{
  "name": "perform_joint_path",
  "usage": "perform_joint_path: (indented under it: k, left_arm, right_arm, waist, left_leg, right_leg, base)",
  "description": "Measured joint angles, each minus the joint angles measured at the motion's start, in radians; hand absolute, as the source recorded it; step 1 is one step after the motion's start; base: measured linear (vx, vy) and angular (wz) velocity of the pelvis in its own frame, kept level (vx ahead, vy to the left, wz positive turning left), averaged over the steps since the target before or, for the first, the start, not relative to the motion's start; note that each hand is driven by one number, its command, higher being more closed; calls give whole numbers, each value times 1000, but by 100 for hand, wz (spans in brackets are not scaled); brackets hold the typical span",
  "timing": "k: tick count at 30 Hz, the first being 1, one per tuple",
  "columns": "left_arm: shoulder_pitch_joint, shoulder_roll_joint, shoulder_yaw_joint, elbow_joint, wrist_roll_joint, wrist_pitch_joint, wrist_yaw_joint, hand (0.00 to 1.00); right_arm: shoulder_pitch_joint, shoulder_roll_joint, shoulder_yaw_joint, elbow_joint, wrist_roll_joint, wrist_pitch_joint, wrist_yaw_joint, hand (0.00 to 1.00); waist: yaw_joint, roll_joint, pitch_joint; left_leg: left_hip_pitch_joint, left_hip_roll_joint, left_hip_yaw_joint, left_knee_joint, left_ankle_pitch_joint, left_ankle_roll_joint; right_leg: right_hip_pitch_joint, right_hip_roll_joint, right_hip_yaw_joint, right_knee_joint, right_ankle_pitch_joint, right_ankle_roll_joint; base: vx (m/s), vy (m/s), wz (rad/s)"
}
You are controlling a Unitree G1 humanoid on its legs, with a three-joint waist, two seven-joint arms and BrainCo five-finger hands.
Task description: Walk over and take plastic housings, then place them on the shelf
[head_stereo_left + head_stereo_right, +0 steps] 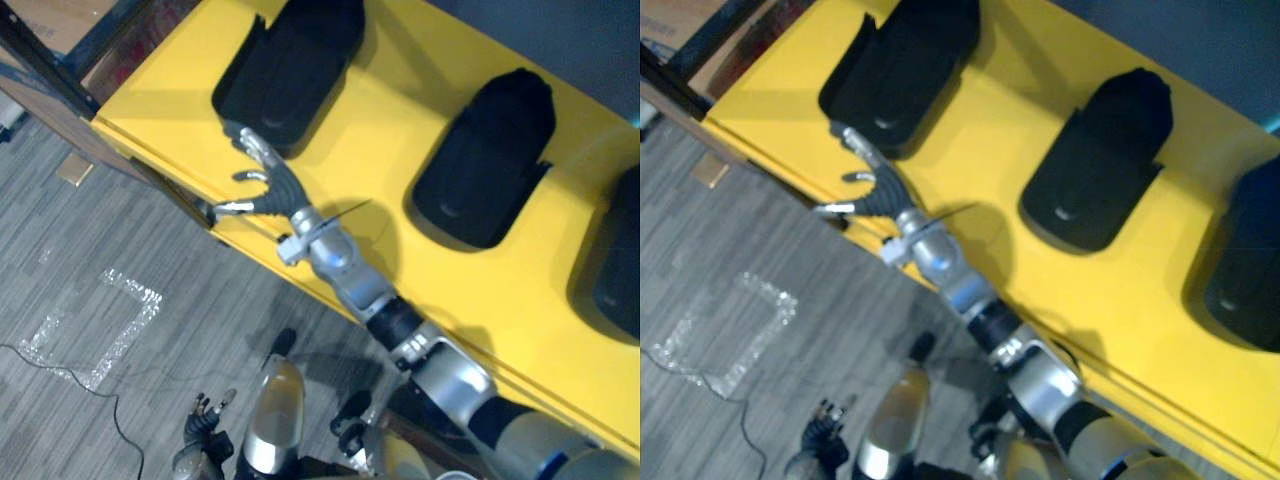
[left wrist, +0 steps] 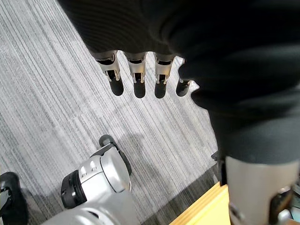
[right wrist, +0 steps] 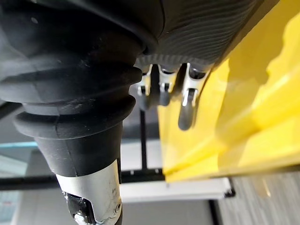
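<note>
Plastic housings (image 1: 485, 160), three black shells, lie in a row on the yellow tabletop (image 1: 390, 130), well apart from one another. My right hand (image 1: 282, 192) reaches over the tabletop's near edge to the end housing (image 1: 290, 65) by the tabletop's corner. Its fingers (image 1: 255, 150) are spread and hold nothing, with one tip at the shell's near rim; touching or just short, I cannot tell. My left hand (image 2: 139, 77) hangs off the tabletop over the floor (image 2: 56, 103), fingers straight and slack. I judge the shell light, stiff and smooth, so likely slippery. I would clasp it across its width, thumb opposite fingers, rather than pinch a thin rim.
</note>
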State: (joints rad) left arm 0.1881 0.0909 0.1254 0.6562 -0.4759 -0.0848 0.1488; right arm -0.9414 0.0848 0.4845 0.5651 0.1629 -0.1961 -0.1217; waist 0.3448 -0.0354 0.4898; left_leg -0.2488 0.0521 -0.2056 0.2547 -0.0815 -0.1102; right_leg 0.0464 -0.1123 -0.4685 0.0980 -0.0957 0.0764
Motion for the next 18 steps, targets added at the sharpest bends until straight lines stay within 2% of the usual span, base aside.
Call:
perform_joint_path:
  k: [4,11,15,18]
  left_arm:
    - [0,0,-9,9,-29,0,1,0]
    - [-3,-3,-20,11,-34,0,0,0]
    - [-3,-2,-19,11,-35,0,-1,0]
    - [-3,-2,-18,11,-26,-1,-3,0]
  right_arm:
    - [-17,-6,-8,14,-1,-28,-33,0]
    - [-25,-8,-42,18,0,-44,-27,0]
    - [-24,-14,-28,18,22,-58,41,0]
    - [-18,-19,25,8,41,-64,146,0]
  waist:
    - [1,1,1]
    - [0,14,8]
    - [-1,14,8]
    - [-3,14,8]
  left_leg:
    - [-17,0,-1,1,2,2]
    - [-18,-3,0,2,4,3]
    - [-19,-1,2,9,3,2]
    - [-19,3,10,18,1,2]
  right_leg:
    - [-23,-3,0,19,-7,-1]
    - [-29,-8,0,23,-8,-2]
    - [-29,-6,2,26,-8,-2]
    - [-29,-5,7,28,-8,-2]
  base:
    - [-17,7,1]
    - [0,0,0]
    - [-2,1,-1]
    - [-20,9,-7]
